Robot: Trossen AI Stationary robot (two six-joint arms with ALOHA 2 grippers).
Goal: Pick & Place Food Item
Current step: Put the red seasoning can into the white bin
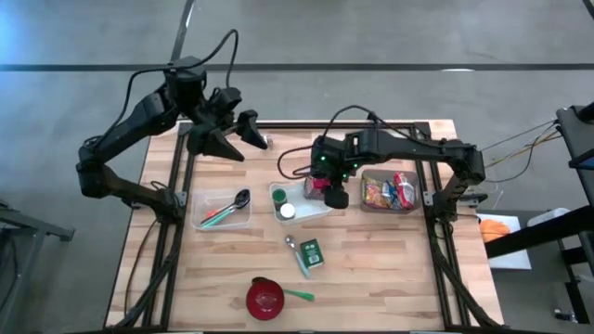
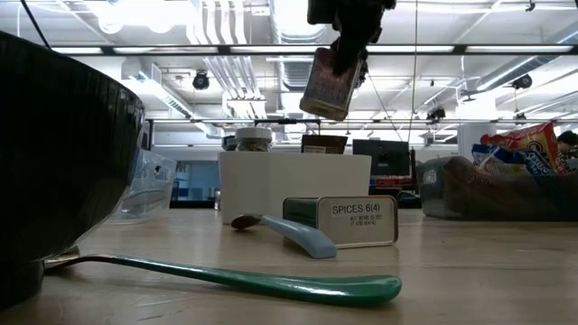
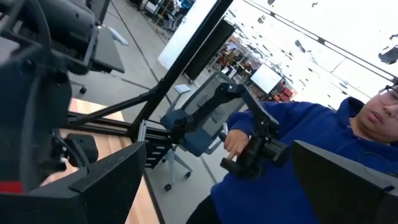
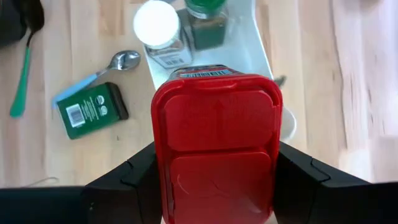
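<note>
A spice container with a red flip lid (image 4: 214,146) hangs in the air above the white tray's (image 1: 311,209) far right part, with my right gripper (image 1: 332,193) shut on it. In the tray stand a white-lidded jar (image 4: 155,22) and a green-lidded jar (image 4: 205,9). A green spice tin (image 1: 311,252) lies flat on the table beside a blue-handled spoon (image 1: 295,250). My left gripper (image 1: 237,137) stands open, high over the table's far left corner, holding nothing. My right gripper pinches the container between its two fingers, at the two opposite sides of the red-lidded top end (image 4: 270,171). The fingers come from above, slanting steeply down. The container (image 2: 325,86) hangs below the fingers, tilted, clear of the tray.
A clear tub of snack packets (image 1: 390,192) stands right of the tray, and a clear tub with spoons (image 1: 223,211) left of it. A red bowl (image 1: 264,298) with a green spoon (image 1: 299,295) sits near the front edge. A person in blue sits beyond the table.
</note>
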